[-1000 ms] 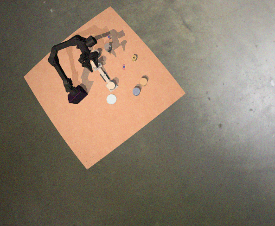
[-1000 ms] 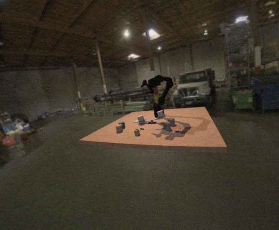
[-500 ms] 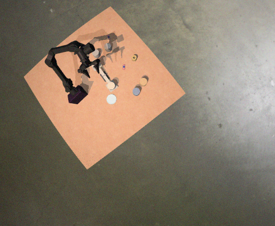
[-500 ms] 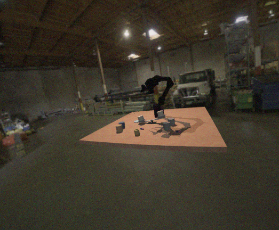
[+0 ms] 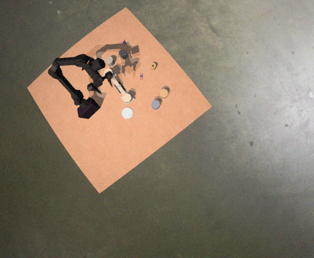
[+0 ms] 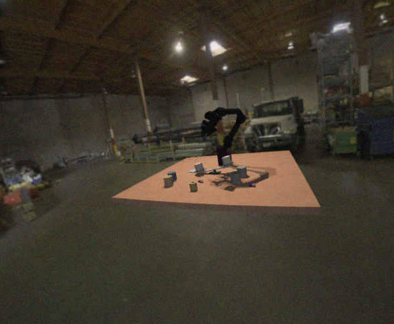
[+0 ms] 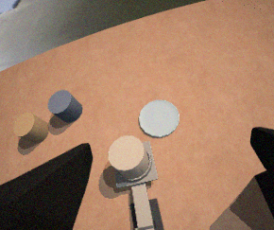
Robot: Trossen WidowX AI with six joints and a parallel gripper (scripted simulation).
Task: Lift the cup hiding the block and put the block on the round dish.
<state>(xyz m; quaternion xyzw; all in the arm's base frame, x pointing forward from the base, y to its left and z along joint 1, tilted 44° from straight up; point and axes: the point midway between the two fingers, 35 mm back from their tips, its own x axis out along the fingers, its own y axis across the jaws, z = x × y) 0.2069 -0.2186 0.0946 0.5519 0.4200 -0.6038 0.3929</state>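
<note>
Above the balance (image 5: pixel 117 85) near the counter (image 5: pixel 109 155)'s middle, the hand (image 5: pixel 108 79) hangs wide and empty; choosing the lower-riding cup (image 7: pixel 126 155) comes next.

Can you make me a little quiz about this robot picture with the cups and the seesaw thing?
1. True or false: the gripper is squeezing a cup.
2. In the wrist view, what lies just past the peach cup on the balance? A) round dish B) yellow ring C) truck
3. Fill in: beside the tan cylinder stands a ____ cylinder.

Key:
1. False; the gripper is open and holds nothing.
2. A, the pale round dish.
3. Blue; the blue cylinder stands right next to it.
</note>
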